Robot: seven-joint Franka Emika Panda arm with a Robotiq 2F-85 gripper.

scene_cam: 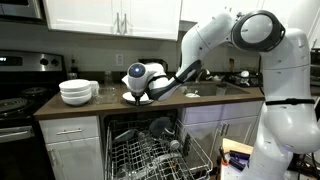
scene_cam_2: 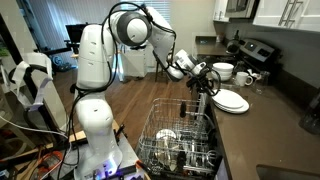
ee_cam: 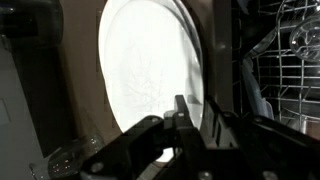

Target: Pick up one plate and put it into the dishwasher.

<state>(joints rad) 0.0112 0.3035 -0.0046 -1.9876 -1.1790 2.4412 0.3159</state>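
- The plate [ee_cam: 150, 70] lies flat on the worktop [scene_cam: 205, 100], near the front edge and above the open dishwasher [scene_cam: 128, 128]. In an exterior view [scene_cam_2: 232, 101] it shows as a flat white disc; it rests on another plate.
- In the wrist view the plate fills the middle of the picture, bright and washed out, with its rim running down the right side.
- The hand [ee_cam: 182, 115] hangs just over the plate's near edge. Its dark fingers [ee_cam: 180, 105] reach the lower rim in the wrist view.
- In an exterior view the hand [scene_cam_2: 205, 85] points down just beside the plate, on the dishwasher side. The fingers are only a little open; whether they grip the rim at all, I cannot tell; they are too dark.
- The white arm [scene_cam: 215, 40] bends down to the plate from in front of the worktop.
- Stacked white bowls [scene_cam: 77, 92] stand on the worktop beside the plate, toward the stove [scene_cam: 15, 100], apart from it.
- A small white cup stands behind the plate, next to the bowls.
- Below the plate, the dishwasher's wire rack [scene_cam_2: 160, 118] is pulled out, with a few white and clear dishes in it.
- The rack's wires also show at the right edge of the wrist view, beyond the plate's rim.
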